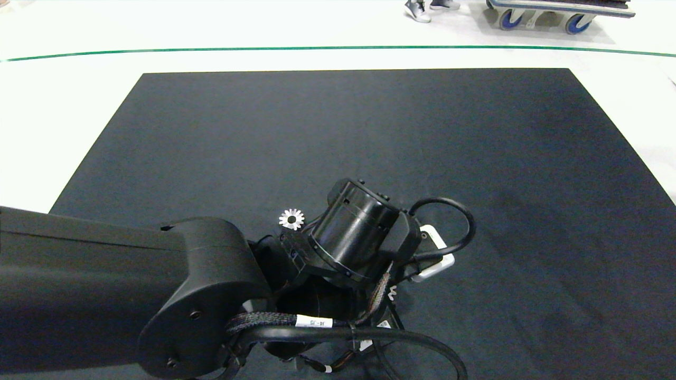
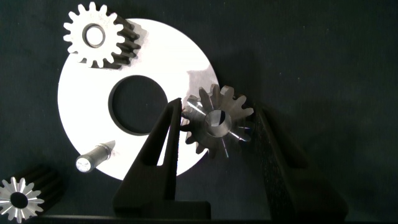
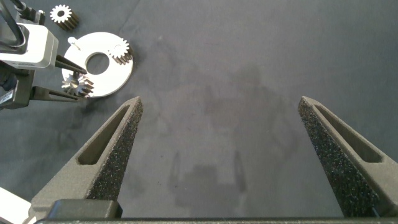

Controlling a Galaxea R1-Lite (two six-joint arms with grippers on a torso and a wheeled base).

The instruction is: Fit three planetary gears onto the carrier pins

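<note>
1. A flat white disc [image 2: 186, 68] with a large round centre hole lies on the dark mat [image 1: 369, 132] that covers the bench; in the head view the left arm hides it.
2. One silvery gear [image 2: 94, 34] sits on the disc near its rim, threaded over a pin whose pale end shows in the gear's centre hole.
3. A second pin [image 2: 93, 157] stands bare on the disc, with no gear on it.
4. A second gear [image 2: 216, 120] is at the disc's edge, gripped between the two dark fingers [image 2: 163, 149] of the left tool [image 2: 214, 134]. The tool is clenched on this gear, one finger against each side of the teeth. Whether the gear is already over the third pin cannot be told.
5. The third gear [image 1: 291, 218] lies on the mat just beside the disc, apart from it and untouched; the left wrist view shows it at a corner [image 2: 18, 199].
6. The left arm [image 1: 132, 285] comes in from the left edge of the head view, bends at a bulky elbow and points its wrist down over the disc, with cables looping around it.
7. The right tool [image 3: 217, 162] hovers over bare mat well apart from the disc, its fingers spread wide and holding nothing. From its wrist view the disc [image 3: 115, 78], the mounted gear [image 3: 119, 53], the held gear [image 3: 76, 84] and the loose gear [image 3: 62, 14] all show in the distance.
8. Beyond the bench, a person's shoes [image 1: 422, 9] and a wheeled cart [image 1: 549, 13] stand on the pale floor.
</note>
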